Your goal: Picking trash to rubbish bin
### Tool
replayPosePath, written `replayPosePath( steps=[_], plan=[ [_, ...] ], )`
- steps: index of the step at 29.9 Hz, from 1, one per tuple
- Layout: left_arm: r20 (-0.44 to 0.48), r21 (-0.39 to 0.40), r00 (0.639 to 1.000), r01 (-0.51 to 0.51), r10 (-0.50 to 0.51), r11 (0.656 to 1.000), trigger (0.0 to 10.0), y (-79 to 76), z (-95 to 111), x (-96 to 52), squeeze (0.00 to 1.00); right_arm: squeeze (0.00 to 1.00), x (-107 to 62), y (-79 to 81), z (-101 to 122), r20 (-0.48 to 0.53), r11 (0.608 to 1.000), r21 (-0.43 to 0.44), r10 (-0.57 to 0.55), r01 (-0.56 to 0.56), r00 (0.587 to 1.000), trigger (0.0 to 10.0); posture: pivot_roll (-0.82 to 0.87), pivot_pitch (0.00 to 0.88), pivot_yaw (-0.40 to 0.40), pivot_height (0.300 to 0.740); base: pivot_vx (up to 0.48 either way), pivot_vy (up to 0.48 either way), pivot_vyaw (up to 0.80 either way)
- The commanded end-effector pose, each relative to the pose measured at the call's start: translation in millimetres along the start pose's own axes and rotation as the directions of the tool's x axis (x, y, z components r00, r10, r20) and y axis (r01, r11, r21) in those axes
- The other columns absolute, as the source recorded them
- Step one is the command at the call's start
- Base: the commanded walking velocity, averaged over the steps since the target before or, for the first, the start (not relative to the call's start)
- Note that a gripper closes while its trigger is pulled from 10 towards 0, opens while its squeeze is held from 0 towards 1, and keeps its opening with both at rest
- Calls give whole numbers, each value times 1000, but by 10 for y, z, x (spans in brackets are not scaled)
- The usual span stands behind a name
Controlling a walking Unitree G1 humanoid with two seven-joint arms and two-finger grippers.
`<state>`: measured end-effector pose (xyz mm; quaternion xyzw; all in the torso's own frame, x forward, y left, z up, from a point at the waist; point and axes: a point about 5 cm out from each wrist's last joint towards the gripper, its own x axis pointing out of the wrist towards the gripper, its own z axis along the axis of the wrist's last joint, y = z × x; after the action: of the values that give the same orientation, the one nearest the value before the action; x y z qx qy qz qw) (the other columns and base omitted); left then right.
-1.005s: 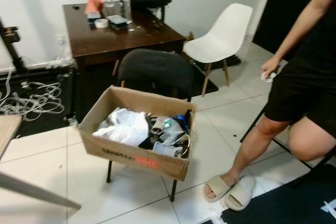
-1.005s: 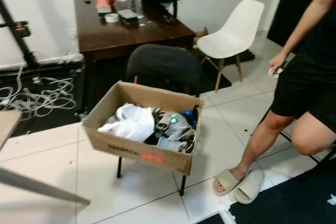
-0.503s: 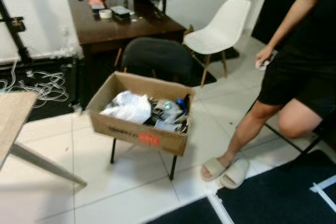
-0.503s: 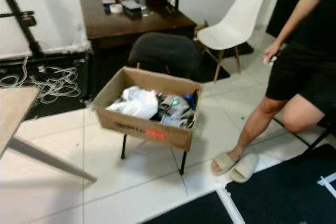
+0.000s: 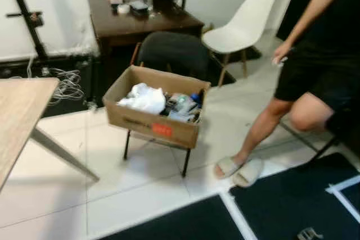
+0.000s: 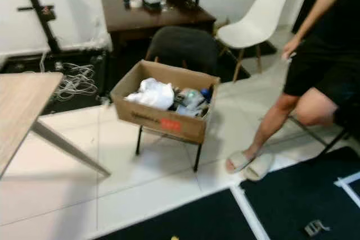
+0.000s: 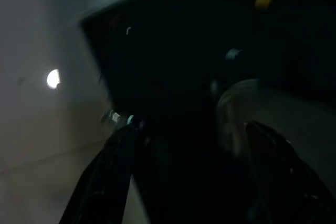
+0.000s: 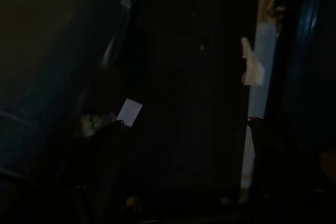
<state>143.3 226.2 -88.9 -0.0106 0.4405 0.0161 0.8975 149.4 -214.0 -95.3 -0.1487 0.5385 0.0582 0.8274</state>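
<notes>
A black mat (image 5: 185,223) is seen nearest, bordering white floor tiles (image 5: 140,184). Further off, a cardboard box (image 5: 154,125) filled with trash (image 5: 147,98) is rested on a dark chair (image 5: 174,54). A person (image 5: 315,66) is standing to its right. Behind is a brown table (image 5: 140,21). Both jaws are seen spread apart, released, in dark wrist views.

Ahead of me an open brown cardboard box (image 5: 153,121) with a red label on its front sits on a black-legged chair seat. It is crammed with trash: a crumpled white plastic bag (image 5: 143,98) at one end, bottles and wrappers (image 5: 181,107) beside it.
</notes>
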Motion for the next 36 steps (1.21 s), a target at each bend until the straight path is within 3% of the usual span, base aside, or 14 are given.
replayPosePath(
  steps=[1, 7, 8, 9, 12, 15, 17, 21, 23, 24, 25, 27, 31, 36],
  plan=[
    [80, -21, 995, 67, -65, 998, 10000, 45, 215, 30, 0, 0, -7, 10, -78, -24, 1000, 4, 5, -5, 1000, 10000, -83, 169, 22, 740, 0, 0, 0],
    [234, 24, 908, 353, -348, 935, 10000, -55, 687, 62, 0, 0, -9, 8, -100, -29, 1000, 2, 5, -5, 1000, 10000, -74, 172, 16, 740, 0, 0, 0],
    [327, 52, 786, 539, -525, 840, 10000, -102, 901, 6, 0, 0, -9, 5, -97, -29, 1000, -1, 6, -6, 1000, 10000, -71, 172, 15, 740, 0, 0, 0],
    [327, 52, 786, 539, -525, 840, 10000, -102, 901, 6, 0, 0, -9, 5, -97, -29, 1000, -1, 6, -6, 1000, 10000, -71, 172, 15, 740, 0, 0, 0],
    [431, 114, 593, 712, -680, 693, 10000, -136, 1155, -107, 0, 0, -9, 2, -91, -28, 1000, -4, 6, -6, 1000, 10000, -71, 172, 14, 740, 0, 0, 0],
    [505, 283, 259, 852, -823, 441, 10000, -262, 1483, -402, 0, 0, -8, 0, -80, -25, 1000, -6, 6, -6, 1000, 10000, -73, 172, 13, 740, 0, 0, 0],
    [535, 380, 114, 853, -837, 359, 10000, -362, 1678, -570, 0, 0, -7, 0, -74, -23, 1000, -7, 6, -6, 1000, 10000, -74, 171, 13, 740, 0, 0, 0],
    [637, 414, 61, 813, -768, 408, 10000, -408, 1971, -653, 0, 0, -6, 4, -62, -18, 1000, -7, 6, -7, 1000, 10000, -76, 172, 12, 740, 0, 0, 0],
    [789, 386, 20, 760, -614, 522, 10000, -379, 2392, -747, 0, 0, -5, -7, -42, -15, 1000, -17, 7, -7, 1000, 10000, -78, 171, 9, 740, 0, 0, 0],
    [871, 315, 40, 720, -490, 619, 10000, -307, 2634, -755, 0, 0, -5, -9, -33, -9, 1000, -17, 13, -13, 1000, 10000, -78, 172, 8, 740, 0, 0, 0],
    [871, 315, 40, 720, -490, 619, 10000, -307, 2634, -755, 0, 0, -5, -9, -33, -9, 1000, -17, 13, -13, 1000, 10000, -78, 172, 8, 740, 0, 0, 0],
    [955, 80, 187, 589, -232, 804, 10000, -142, 2943, -687, 0, 0, -4, -3, -38, -18, 999, -35, 20, -20, 1000, 10000, -75, 173, 5, 740, 0, 0, 313],
    [961, -37, 259, 477, -100, 878, 10000, -48, 3058, -735, 0, 0, -2, 31, -49, -24, 999, -36, 29, -29, 999, 10000, -88, 175, 8, 740, 0, 0, 703],
    [955, 76, 245, 342, -167, 937, 10000, -185, 3177, -884, 0, 0, -1, 65, -57, -24, 998, -47, 34, -36, 999, 10000, -87, 178, 7, 740, 0, 0, 729]
  ],
)
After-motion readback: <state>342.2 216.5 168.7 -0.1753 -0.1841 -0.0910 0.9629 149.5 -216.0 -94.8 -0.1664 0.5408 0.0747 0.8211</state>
